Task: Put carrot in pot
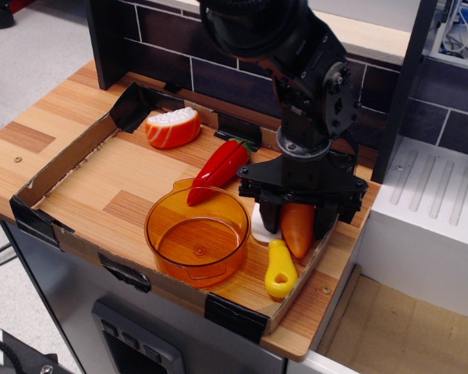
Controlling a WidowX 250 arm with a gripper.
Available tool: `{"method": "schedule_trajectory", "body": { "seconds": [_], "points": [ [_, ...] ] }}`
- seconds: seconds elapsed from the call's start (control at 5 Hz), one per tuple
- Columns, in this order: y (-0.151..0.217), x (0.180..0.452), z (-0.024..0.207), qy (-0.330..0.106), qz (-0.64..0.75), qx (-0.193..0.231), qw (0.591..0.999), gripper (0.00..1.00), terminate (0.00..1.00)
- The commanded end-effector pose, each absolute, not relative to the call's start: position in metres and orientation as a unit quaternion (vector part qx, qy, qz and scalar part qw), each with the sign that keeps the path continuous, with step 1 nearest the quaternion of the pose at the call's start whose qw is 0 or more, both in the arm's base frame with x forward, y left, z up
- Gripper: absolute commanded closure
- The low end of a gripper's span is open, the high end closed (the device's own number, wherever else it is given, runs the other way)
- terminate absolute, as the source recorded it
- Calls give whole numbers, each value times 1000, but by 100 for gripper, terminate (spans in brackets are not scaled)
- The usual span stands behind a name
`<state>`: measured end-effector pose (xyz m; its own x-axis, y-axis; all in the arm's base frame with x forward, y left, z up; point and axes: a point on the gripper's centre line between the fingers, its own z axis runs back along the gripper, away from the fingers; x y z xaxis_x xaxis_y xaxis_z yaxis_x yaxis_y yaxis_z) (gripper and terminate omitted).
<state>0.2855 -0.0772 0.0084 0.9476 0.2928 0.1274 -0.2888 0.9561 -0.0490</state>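
Observation:
The orange carrot lies near the tray's right edge with its narrow tip pointing toward the front. My gripper is lowered over it, a black finger on each side, closed in against its upper part. The translucent amber pot sits to the carrot's left at the tray's front, and nothing lies on its floor.
A red pepper lies just behind the pot. A yellow pear-shaped toy lies just in front of the carrot. An orange-and-white slice toy sits at the back. A low cardboard wall rings the wooden tray. A white piece lies beside the carrot.

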Motion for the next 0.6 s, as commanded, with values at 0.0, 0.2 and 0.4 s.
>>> {"method": "schedule_trajectory", "body": {
  "seconds": [0.0,0.2,0.4],
  "points": [
    [-73,283,86,-151,150,-54,976,100,0],
    [-62,265,101,-154,145,-67,975,100,0],
    [-47,246,93,-134,137,-41,981,100,0]
  ]
}}
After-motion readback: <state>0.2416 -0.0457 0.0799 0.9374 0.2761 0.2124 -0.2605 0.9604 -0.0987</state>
